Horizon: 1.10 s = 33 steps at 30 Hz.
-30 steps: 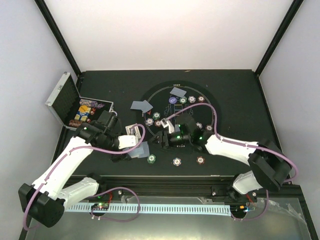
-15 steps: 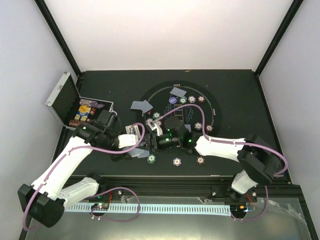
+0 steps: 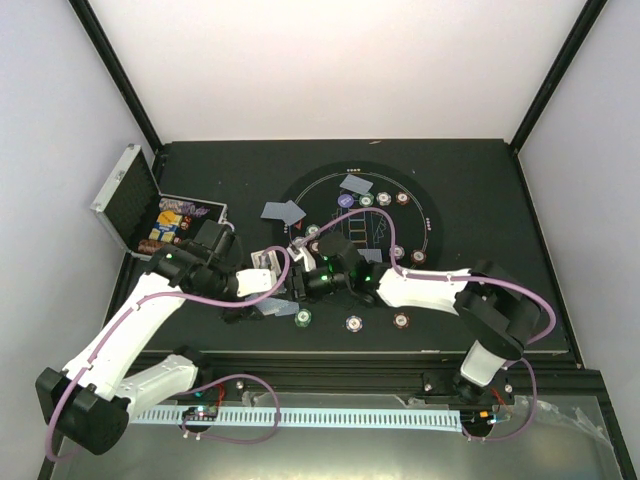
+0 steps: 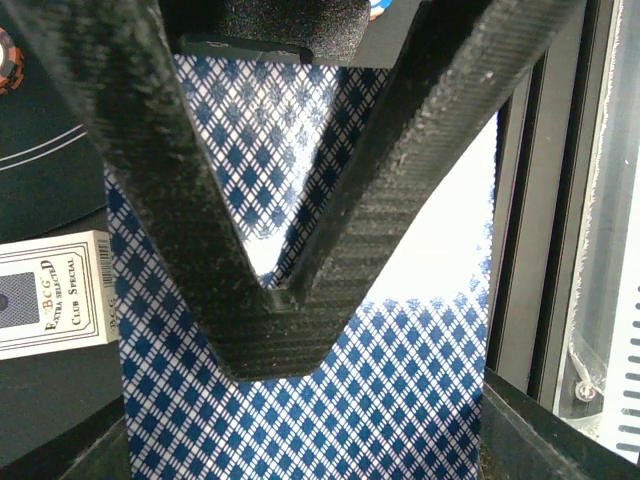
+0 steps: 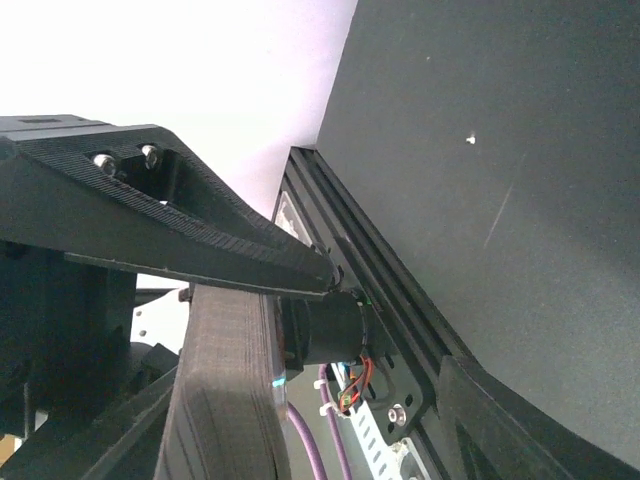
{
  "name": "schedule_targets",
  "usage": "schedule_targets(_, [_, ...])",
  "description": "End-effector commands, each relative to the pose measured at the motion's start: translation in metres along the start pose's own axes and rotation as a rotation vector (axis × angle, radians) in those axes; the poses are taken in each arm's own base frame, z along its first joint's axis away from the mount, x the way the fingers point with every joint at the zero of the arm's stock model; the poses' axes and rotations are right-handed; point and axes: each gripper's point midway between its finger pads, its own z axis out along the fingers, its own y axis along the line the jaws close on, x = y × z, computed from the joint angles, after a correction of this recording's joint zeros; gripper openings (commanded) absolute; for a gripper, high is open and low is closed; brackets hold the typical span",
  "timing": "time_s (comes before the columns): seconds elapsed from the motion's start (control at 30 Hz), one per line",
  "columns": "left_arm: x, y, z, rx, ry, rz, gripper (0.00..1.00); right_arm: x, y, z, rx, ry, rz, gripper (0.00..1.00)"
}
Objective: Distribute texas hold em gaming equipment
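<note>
Seen from above, a dark table (image 3: 480, 200) carries poker equipment. At far left a silver studded case (image 3: 125, 195) stands open, with stacked chips (image 3: 172, 222) in its tray.

Just right of the case, the left arm reaches in toward the middle of the table. In its wrist view the left fingers (image 4: 265, 340) are apart, gripping by its sides a deck of playing cards (image 4: 300, 420) with a blue diamond-patterned back. Beside that deck, on the left, lies a white card box (image 4: 55, 290) on the table.

Below the deck in the overhead view, a green striped chip (image 3: 303, 318) lies on the table. Two more chips (image 3: 353, 323) sit to its right along the near edge, apart from each other.

The right arm stretches leftward across the table, so the right fingers (image 3: 298, 280) sit just beside the left arm's deck. Whether they are released or clenched cannot be told, and the edge of the left arm's deck shows between them in the wrist view.

Behind them lies a round black mat (image 3: 320, 190) with a white line. Grey-blue cards (image 3: 283, 212) rest at its left edge, with a red triangle marker (image 3: 297, 229) just below them. Another card (image 3: 355, 184) lies near the mat's far side, and a row of chips (image 3: 384, 197) sits to its right.
</note>
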Motion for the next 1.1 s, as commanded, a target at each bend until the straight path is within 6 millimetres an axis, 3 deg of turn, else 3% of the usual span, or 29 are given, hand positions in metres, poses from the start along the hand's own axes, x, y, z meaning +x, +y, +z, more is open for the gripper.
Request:
schedule_targets(0.0, [-0.013, 0.000, -0.010, 0.004, -0.039, 0.008, 0.01, 0.005, -0.006, -0.003, -0.009, 0.014, -0.001, 0.61])
schedule_targets(0.4, [-0.014, 0.000, -0.010, 0.003, -0.040, 0.010, 0.02, 0.004, 0.000, -0.027, 0.005, -0.015, -0.030, 0.49])
schedule_targets(0.63, [-0.014, 0.001, -0.010, -0.001, -0.036, 0.012, 0.02, 0.004, 0.005, -0.038, 0.017, -0.037, -0.043, 0.35])
schedule_targets(1.07, [-0.013, 0.001, -0.009, 0.001, -0.034, 0.012, 0.02, 0.013, 0.027, -0.037, -0.008, -0.019, -0.090, 0.34])
